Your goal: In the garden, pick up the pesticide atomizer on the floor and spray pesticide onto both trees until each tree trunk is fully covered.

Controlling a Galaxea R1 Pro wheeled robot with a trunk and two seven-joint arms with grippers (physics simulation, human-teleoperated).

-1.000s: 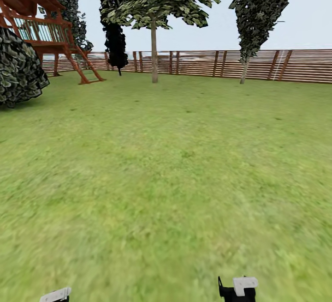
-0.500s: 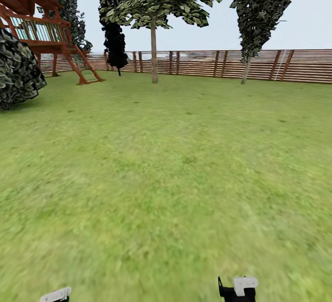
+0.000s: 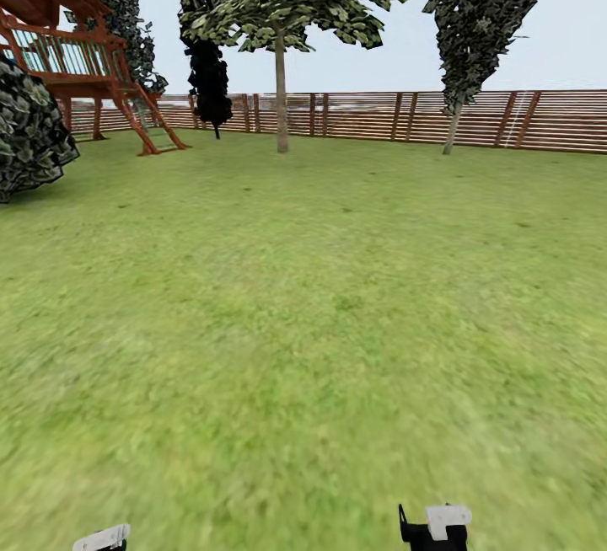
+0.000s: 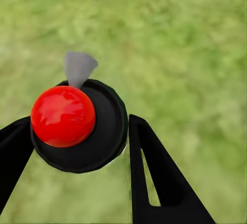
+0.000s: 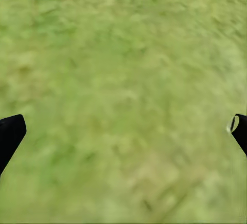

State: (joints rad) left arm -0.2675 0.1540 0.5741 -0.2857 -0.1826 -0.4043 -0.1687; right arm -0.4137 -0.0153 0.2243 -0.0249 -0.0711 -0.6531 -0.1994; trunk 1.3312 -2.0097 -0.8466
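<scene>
- From the head camera I see a wide lawn [image 3: 303, 323] running to a brown slat fence [image 3: 379, 117] across the far side.
- Two trees stand near that fence: one [image 3: 282, 96] with a straight bare trunk just left of centre, another [image 3: 453, 125] with a slightly leaning trunk to its right. Both are well apart from my arms.
- A near-black narrow cypress [image 3: 209, 79] stands left of the first tree; further left I note a red-brown wooden play tower [image 3: 76, 54] and a dark mottled shrub [image 3: 29, 134] at the left edge.
- Left end effector [image 4: 77, 147]: in the left wrist camera its dark fingers [image 4: 154, 178] sit on either side of the atomizer [image 4: 77, 124], which shows as a black round body with a red ball on top and a small grey nozzle. The fingers are closed against it and it is held above the grass.
- Right end effector [image 5: 123, 131]: in the right wrist camera its two dark fingertips [image 5: 10, 134] sit wide apart with nothing between them, grass beyond.
- In the head camera, pale parts of both end effectors, left [image 3: 101, 537] and right [image 3: 438, 526], show at the bottom edge.
</scene>
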